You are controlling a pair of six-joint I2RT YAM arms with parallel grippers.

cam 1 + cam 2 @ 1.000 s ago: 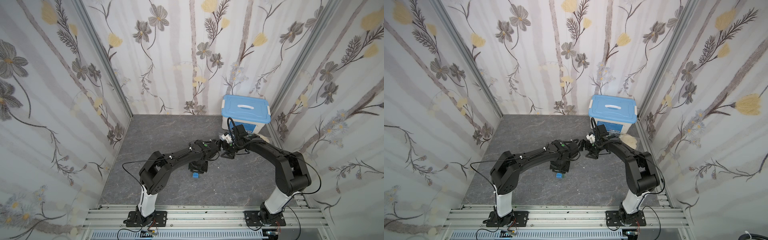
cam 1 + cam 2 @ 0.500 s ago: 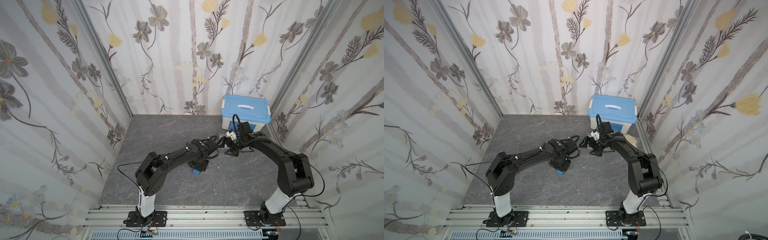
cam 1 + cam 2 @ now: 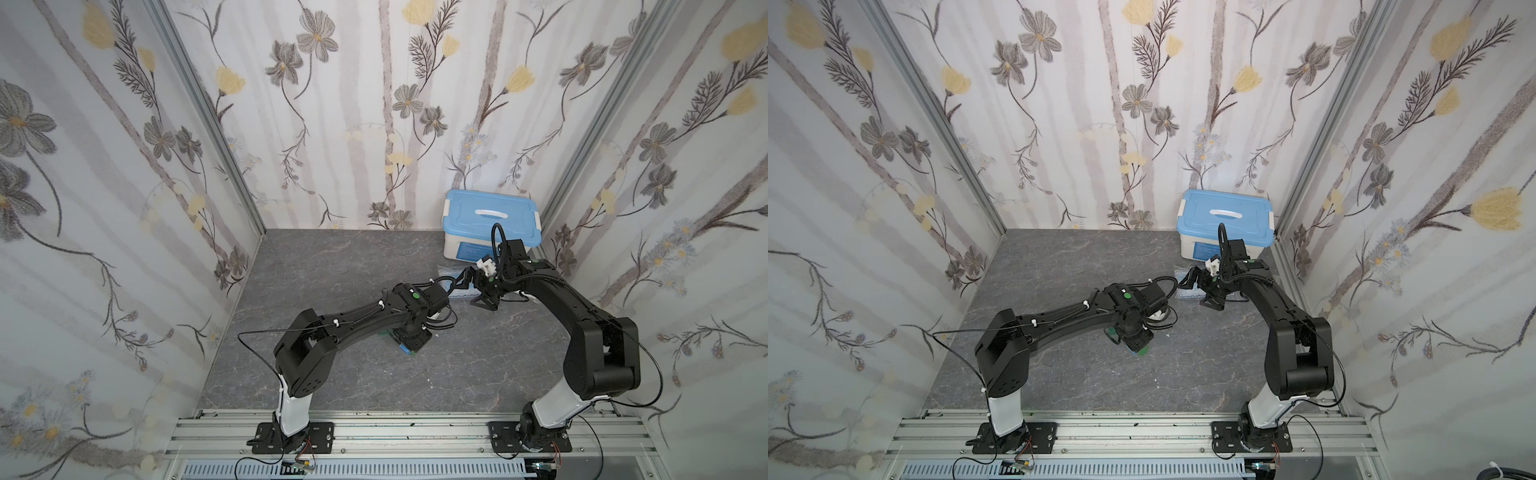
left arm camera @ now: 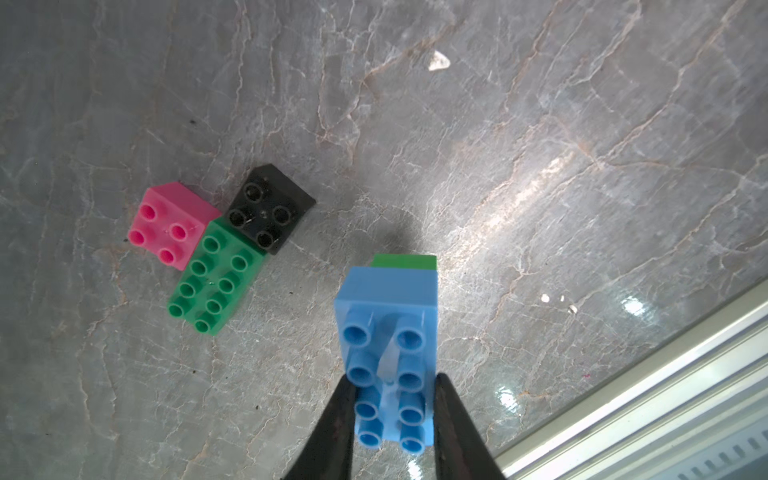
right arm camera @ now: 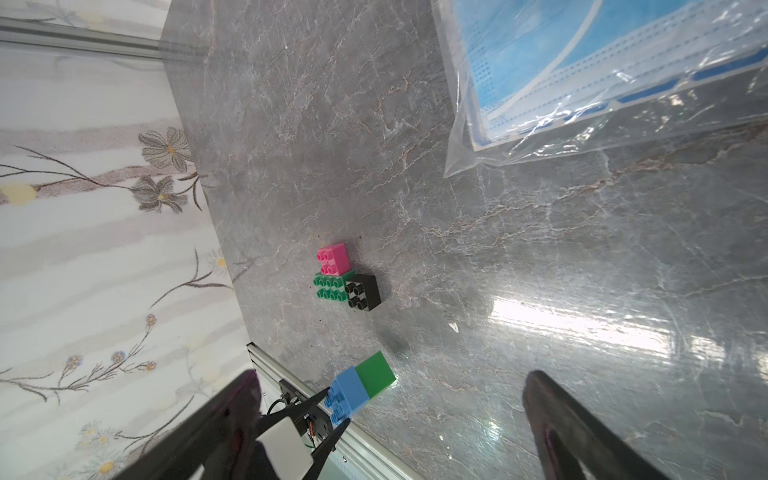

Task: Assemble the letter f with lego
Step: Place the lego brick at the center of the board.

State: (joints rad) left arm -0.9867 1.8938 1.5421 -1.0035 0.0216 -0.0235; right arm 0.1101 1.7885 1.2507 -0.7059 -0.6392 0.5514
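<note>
Now left jaws clamp the blue brick (image 4: 388,332), green brick (image 4: 403,262) joined to it; right jaws hang wide open, holding nothing

This is probably a lab robot cell rather than a home: floral-papered panels (image 3: 104,208) are boxing in a grey marble-patterned tabletop (image 3: 332,270). Two arm bases (image 3: 291,438) are sitting bolted to an aluminium rail (image 3: 415,428), which is running above slotted cable ducting (image 3: 374,471).
</note>
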